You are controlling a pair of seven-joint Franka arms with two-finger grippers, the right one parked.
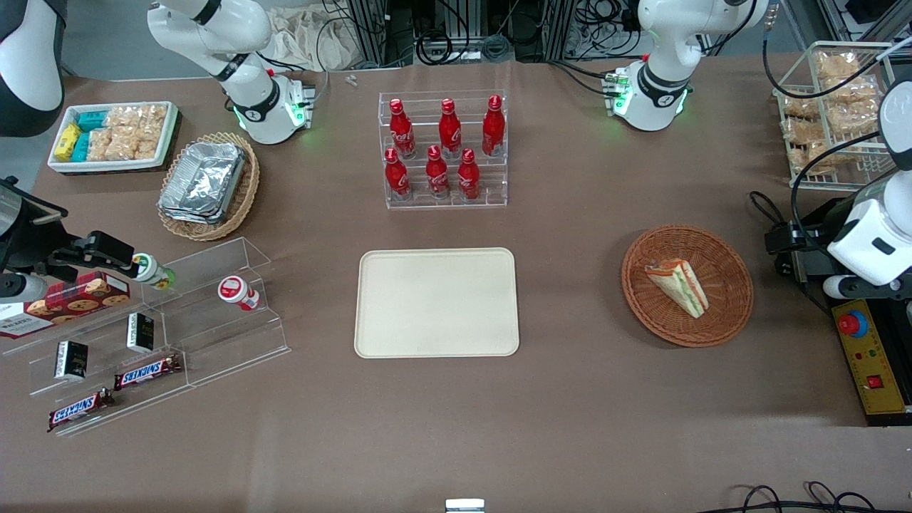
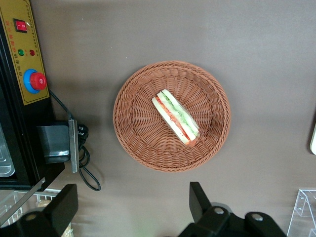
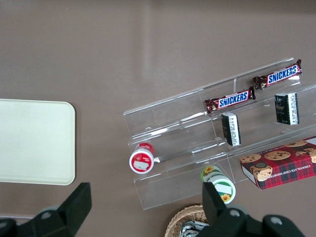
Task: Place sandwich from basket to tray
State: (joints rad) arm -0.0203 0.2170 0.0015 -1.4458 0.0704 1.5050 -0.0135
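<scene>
One sandwich (image 1: 678, 286) lies in one basket (image 1: 727, 265), and one tray (image 1: 437, 302) sits flat on the brown desk (image 1: 570, 413), well apart from the basket toward the parked arm's end. Taking the tray as landmark: six red bottles (image 1: 440, 148) stand in a clear rack farther from the front camera than the tray, three on the upper step and three on the lower. Toward the parked arm's end from the tray is a clear stepped shelf (image 1: 214, 313) carrying two chocolate bars (image 1: 146, 370), two small dark boxes, two small jars and one cookie box (image 1: 71, 299).

The sandwich is a pale bread wedge with green and orange-red layers showing along its cut edge; it rests on its side near the middle of the reddish woven basket, touching the weave.

The gripper (image 2: 133, 210) hangs above the desk just beside the basket, clear of the sandwich, its two dark fingers (image 2: 200, 197) spread wide with nothing between them.
</scene>
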